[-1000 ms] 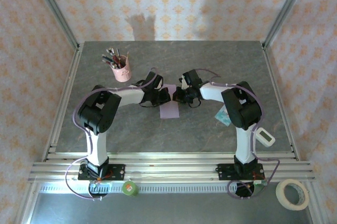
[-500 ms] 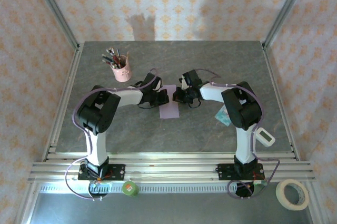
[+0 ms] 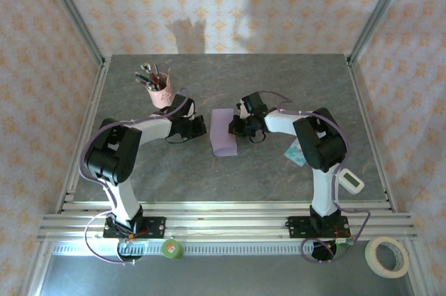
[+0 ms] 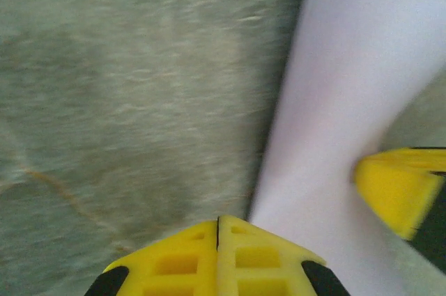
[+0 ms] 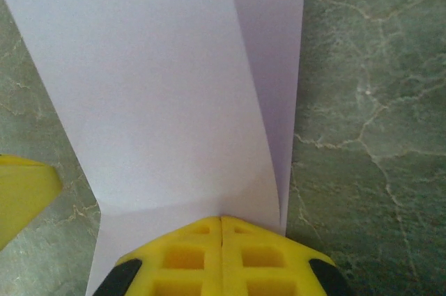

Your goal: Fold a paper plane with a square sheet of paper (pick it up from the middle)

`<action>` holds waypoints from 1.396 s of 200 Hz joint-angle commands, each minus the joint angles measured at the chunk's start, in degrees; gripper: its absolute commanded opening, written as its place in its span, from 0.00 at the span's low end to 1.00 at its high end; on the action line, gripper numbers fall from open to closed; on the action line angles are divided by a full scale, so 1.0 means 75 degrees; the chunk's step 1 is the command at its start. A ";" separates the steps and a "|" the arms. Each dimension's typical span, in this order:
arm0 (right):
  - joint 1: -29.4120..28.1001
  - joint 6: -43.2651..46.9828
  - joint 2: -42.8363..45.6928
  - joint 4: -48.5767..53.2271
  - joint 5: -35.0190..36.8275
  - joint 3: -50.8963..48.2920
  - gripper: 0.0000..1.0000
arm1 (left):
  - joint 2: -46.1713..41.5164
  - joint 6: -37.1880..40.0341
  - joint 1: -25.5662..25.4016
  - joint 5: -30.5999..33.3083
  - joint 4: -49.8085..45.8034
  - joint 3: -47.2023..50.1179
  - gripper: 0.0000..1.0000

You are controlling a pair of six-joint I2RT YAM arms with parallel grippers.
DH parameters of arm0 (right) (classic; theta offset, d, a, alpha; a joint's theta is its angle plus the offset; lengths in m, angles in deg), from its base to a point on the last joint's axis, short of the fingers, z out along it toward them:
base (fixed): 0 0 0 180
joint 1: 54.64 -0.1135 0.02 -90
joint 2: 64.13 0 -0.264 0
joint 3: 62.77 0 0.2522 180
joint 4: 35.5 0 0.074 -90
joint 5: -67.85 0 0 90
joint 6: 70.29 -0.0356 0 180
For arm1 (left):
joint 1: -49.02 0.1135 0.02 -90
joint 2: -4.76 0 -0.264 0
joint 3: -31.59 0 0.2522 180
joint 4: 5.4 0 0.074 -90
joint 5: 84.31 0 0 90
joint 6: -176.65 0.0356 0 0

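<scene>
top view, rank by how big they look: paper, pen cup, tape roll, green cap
1. tape roll and paper: too alike to rank
2. pen cup
3. green cap

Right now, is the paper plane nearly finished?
Not nearly. Done: the square sheet of paper lies folded over into a narrow strip. In hand: the right end effector, shut, rests on one long edge; the left end effector, shut, sits by the other side. Left: no pointed nose or wings show yet.
</scene>
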 commanded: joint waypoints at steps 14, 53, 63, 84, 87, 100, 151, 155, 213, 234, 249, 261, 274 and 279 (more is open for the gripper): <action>0.0100 0.0219 -0.1373 0.2092 0.2424 -0.0933 0.00 | 0.0188 -0.0647 -0.0474 -0.0723 0.1363 -0.0206 0.00; 0.0095 0.0247 -0.1384 0.2103 0.2415 -0.0935 0.00 | 0.1143 -0.0917 -0.0692 -0.0837 0.1668 -0.0671 0.00; 0.0101 0.0272 -0.1400 0.2123 0.2455 -0.0934 0.00 | 0.1235 -0.0916 -0.0684 -0.0761 0.1668 -0.0689 0.00; 0.0101 0.0298 -0.1429 0.2155 0.2562 -0.0933 0.00 | 0.1272 -0.0863 -0.0545 -0.0500 0.1685 -0.0522 0.00; 0.0098 0.0298 -0.1428 0.2155 0.2577 -0.0930 0.00 | 0.1272 -0.0865 -0.0515 -0.0487 0.1705 -0.0463 0.00; 0.0092 0.0301 -0.1462 0.2176 0.2633 -0.0933 0.00 | 0.1244 -0.0885 -0.0337 -0.0384 0.1858 -0.0169 0.00; 0.0101 0.0272 -0.1460 0.2166 0.2722 -0.0969 0.00 | 0.0719 -0.0807 0.0353 -0.0084 0.2101 0.0813 0.00; 0.0101 0.0273 -0.1461 0.2165 0.2730 -0.0969 0.00 | 0.0605 -0.0784 0.0407 -0.0046 0.2068 0.0838 0.00; 0.0084 0.0225 -0.1425 0.2050 0.2454 -0.1009 0.00 | 0.0168 -0.0775 0.0015 -0.0675 0.2473 0.0385 0.00; 0.0084 0.0201 -0.1431 0.2025 0.2475 -0.1037 0.00 | 0.0480 -0.1012 -0.0465 -0.0644 0.2640 -0.0017 0.00; 0.0087 0.0219 -0.1433 0.2023 0.2493 -0.1061 0.00 | 0.0805 -0.1264 -0.0535 -0.0653 0.2891 -0.0158 0.00; 0.0086 0.0218 -0.1432 0.2005 0.2499 -0.1074 0.00 | 0.1123 -0.1387 -0.0523 -0.0672 0.3017 -0.0256 0.00; 0.0085 0.0229 -0.1432 0.2001 0.2522 -0.1086 0.00 | 0.1274 -0.1372 -0.0521 -0.0585 0.3010 -0.0368 0.00; 0.0086 0.0224 -0.1440 0.2005 0.2533 -0.1091 0.00 | 0.1322 -0.1357 -0.0511 -0.0554 0.2963 -0.0403 0.00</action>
